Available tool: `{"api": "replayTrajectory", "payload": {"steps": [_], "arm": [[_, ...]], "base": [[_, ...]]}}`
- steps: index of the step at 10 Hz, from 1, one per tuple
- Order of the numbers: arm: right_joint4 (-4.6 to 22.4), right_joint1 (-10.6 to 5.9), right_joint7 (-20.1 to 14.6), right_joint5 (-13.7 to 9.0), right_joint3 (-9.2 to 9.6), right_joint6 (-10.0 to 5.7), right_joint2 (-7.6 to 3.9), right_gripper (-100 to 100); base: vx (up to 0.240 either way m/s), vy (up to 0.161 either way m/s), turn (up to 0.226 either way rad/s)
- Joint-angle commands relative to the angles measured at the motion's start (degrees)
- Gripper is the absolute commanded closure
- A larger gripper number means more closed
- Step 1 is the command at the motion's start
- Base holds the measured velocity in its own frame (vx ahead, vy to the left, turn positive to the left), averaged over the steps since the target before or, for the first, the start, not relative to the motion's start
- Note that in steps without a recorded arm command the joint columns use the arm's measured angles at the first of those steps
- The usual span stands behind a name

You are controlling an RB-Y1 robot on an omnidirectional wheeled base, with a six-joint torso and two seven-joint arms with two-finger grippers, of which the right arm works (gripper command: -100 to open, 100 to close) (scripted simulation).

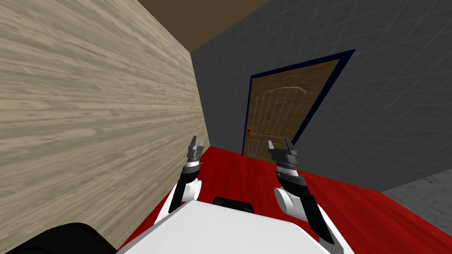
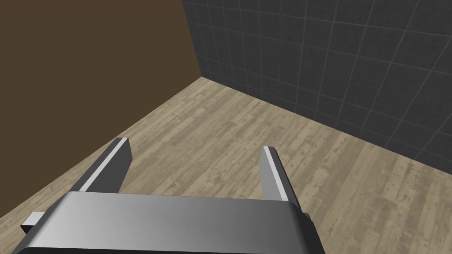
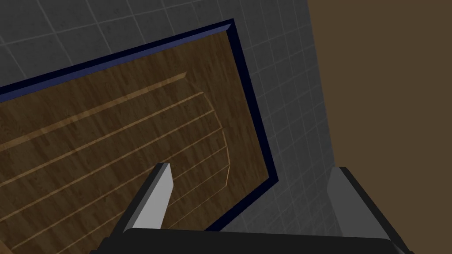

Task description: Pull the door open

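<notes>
The door stood shut in the grey tiled wall ahead, well apart from both grippers. It was a brown wood-grain slab with an arched panel of thin, pale vertical grooves and a smaller panel beneath. A narrow dark blue frame ran around it. A small orange handle sat on the door's edge nearest the plank wall, a broad surface of pale, streaky boards on the robot's left. The floor between robot and door was glossy red with a faint board grain.

The right gripper hung in the air, pointed toward the door, with its two thin blade fingers spread wide, holding and touching nothing. In the right wrist view the right gripper stood with its fingers wide apart. Beyond them were the door's grooved arch and a corner of the frame.

The left gripper was raised close beside the plank wall. The left wrist view showed its fingers equally spread and empty.
</notes>
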Motion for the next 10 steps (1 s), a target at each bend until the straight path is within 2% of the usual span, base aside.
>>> {"api": "replayTrajectory", "payload": {"steps": [1,2,7,8,10], "arm": [[1.69,-0.69,-1.28,-1.27,-0.4,0.24,-0.27,-100],[3.52,-1.4,-2.68,-2.74,-0.84,0.55,-0.56,-100],[8.45,-3.31,-6.46,-6.71,-2.03,1.38,-1.1,-100],[10.52,-4.12,-8.06,-8.38,-2.54,1.73,-1.24,-100],[12.6,-4.92,-9.65,-10.06,-3.04,2.07,-1.37,-100]], "base": [[0.111,-0.029,0.041],[0.134,-0.051,0.095],[0.109,-0.024,0.052],[0.116,-0.039,0.114],[0.117,-0.039,0.066]]}}
